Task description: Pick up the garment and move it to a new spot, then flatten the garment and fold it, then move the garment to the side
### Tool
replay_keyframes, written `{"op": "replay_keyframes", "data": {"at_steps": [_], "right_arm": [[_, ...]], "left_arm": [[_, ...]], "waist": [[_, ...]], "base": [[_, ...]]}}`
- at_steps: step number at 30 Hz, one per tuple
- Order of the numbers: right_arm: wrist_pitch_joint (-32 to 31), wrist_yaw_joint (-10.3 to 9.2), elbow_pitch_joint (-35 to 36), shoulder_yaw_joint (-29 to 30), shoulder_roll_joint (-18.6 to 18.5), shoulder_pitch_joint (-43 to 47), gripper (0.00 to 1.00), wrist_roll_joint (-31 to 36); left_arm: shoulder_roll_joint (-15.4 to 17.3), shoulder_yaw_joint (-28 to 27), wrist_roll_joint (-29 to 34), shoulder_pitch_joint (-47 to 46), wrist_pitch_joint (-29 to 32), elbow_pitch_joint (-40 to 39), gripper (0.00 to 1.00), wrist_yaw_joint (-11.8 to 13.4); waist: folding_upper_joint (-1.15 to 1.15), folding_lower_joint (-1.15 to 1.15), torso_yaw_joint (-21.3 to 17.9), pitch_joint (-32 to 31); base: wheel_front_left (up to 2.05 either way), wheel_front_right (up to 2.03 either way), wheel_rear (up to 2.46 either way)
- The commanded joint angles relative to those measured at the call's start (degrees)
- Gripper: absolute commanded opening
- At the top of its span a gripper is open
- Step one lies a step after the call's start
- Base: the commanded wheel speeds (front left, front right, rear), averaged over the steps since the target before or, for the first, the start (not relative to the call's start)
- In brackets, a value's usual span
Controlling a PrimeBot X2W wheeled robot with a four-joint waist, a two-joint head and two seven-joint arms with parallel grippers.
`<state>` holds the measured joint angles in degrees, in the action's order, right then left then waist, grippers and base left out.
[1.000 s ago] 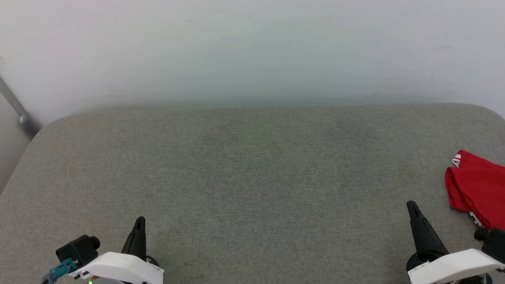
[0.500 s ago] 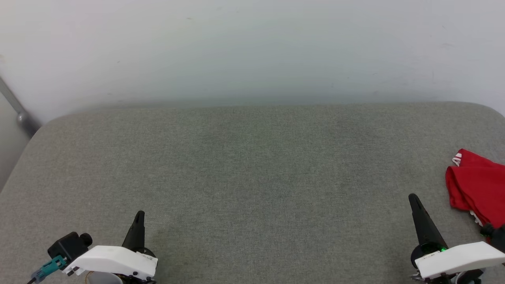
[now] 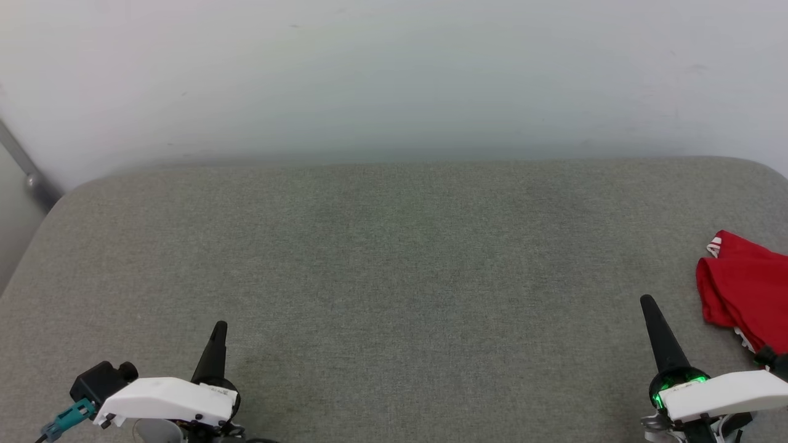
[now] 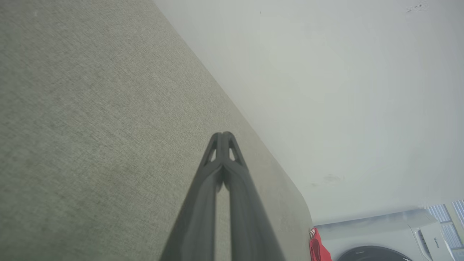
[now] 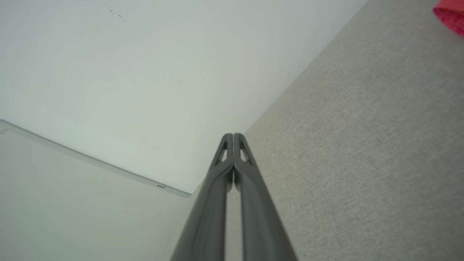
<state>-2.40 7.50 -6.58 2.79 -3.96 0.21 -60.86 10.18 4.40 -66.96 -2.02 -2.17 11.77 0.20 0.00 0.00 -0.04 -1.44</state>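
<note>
The red garment (image 3: 748, 292) lies bunched at the far right edge of the grey surface (image 3: 394, 258), partly cut off by the head view's border, with a bit of striped trim showing. A sliver of the garment (image 4: 318, 248) appears low in the left wrist view, and its corner (image 5: 450, 15) at the top right of the right wrist view. My right gripper (image 3: 646, 301) points up just left of the garment, apart from it, shut with nothing in it. My left gripper (image 3: 219, 327) stands at the lower left, shut and empty. In the wrist views the left gripper (image 4: 222, 135) and the right gripper (image 5: 232, 135) have their tips together.
A pale wall (image 3: 394, 74) rises behind the grey fabric surface. A grey metal bar (image 3: 24, 172) runs down the wall at the far left. A white washing machine (image 4: 391, 235) stands past the surface's right end.
Both arms have barely moved, staying near the lower corners of the head view, fingers staying shut. The garment has not moved.
</note>
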Motion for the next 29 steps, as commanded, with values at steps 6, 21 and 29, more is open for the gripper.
{"op": "replay_keyframes", "data": {"at_steps": [6,21,29], "right_arm": [[-0.45,0.0,-0.68,0.35,-0.46,-2.07,0.0,-4.84],[-1.18,0.0,-2.7,0.91,-0.38,-3.32,0.0,-13.26],[-1.57,-0.01,-3.82,1.23,-0.3,-4.17,0.0,-17.81]], "left_arm": [[-0.86,-1.8,-3.77,-1.85,1.09,-0.04,0.0,-1.33],[-2.68,-4.44,-10.43,-2.64,3.25,0.65,0.0,-3.33],[-3.67,-5.88,-14.03,-3.16,4.47,1.03,0.0,-4.39]], "waist": [[0.0,0.0,0.01,0.16],[0.0,0.0,0.02,0.52],[0.0,0.0,0.02,0.74]], "base": [[0.0,0.0,0.0],[0.0,0.0,0.0],[0.0,0.0,0.0]]}}
